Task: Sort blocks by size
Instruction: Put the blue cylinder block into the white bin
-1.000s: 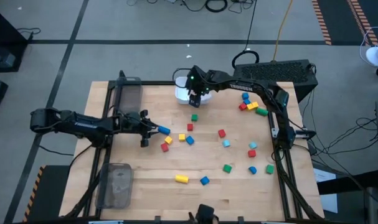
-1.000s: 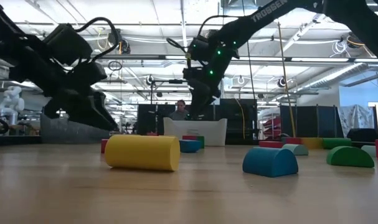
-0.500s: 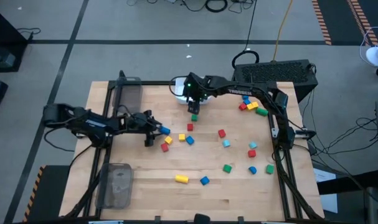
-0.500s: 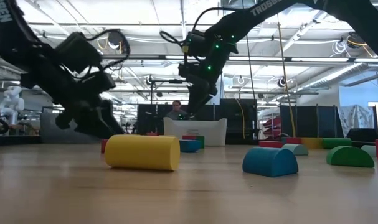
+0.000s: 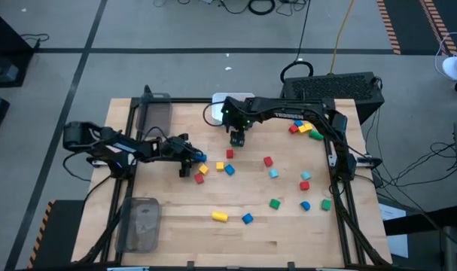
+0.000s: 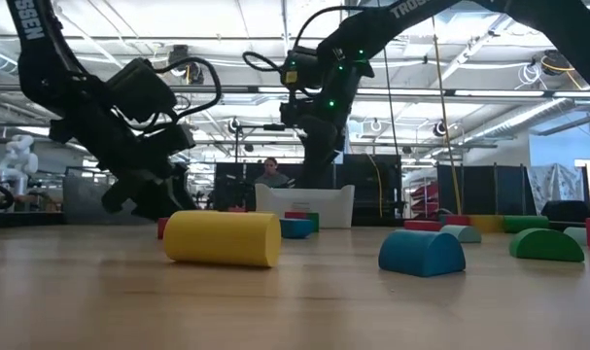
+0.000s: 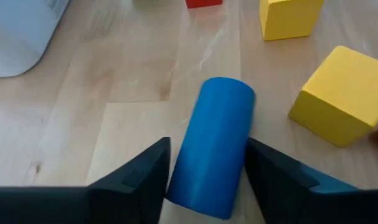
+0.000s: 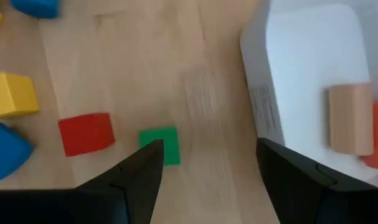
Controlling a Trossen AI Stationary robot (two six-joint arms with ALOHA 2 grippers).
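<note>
A blue cylinder [image 7: 215, 146] lies on its side on the wooden table, with yellow cubes [image 7: 341, 96] just beyond it. My left gripper [image 5: 189, 159] stands open at the table's left. It slants down, one finger on either side of the cylinder's near end. My right gripper [image 5: 238, 138] hangs open, pointing down, beside the white bin [image 8: 307, 74]. A small green cube [image 8: 167, 144] sits flat on the table under the gap between its fingers, and a red cube [image 8: 86, 133] lies next to that. More blocks are scattered over the table's right half. My left gripper has the blue cylinder's near end [image 7: 201, 186] between its two fingers, which come slanting down from the table's left and lie along the cylinder. The fingers stand hard by its sides; whether they touch it, I cannot tell. The cylinder rests on the table.
The white bin holds a tan block [image 8: 350, 118]. Two clear trays [image 5: 156, 113] [image 5: 141, 222] lie along the left edge. A yellow cylinder [image 5: 219, 216] and a blue block [image 5: 247, 218] lie near the front. A cluster of blocks [image 5: 302, 128] sits at the far right.
My left gripper has gone toward the table's right and down, up to the blue cylinder. My right gripper has come away from above the white bin toward the near edge and now hangs over the green cube.
</note>
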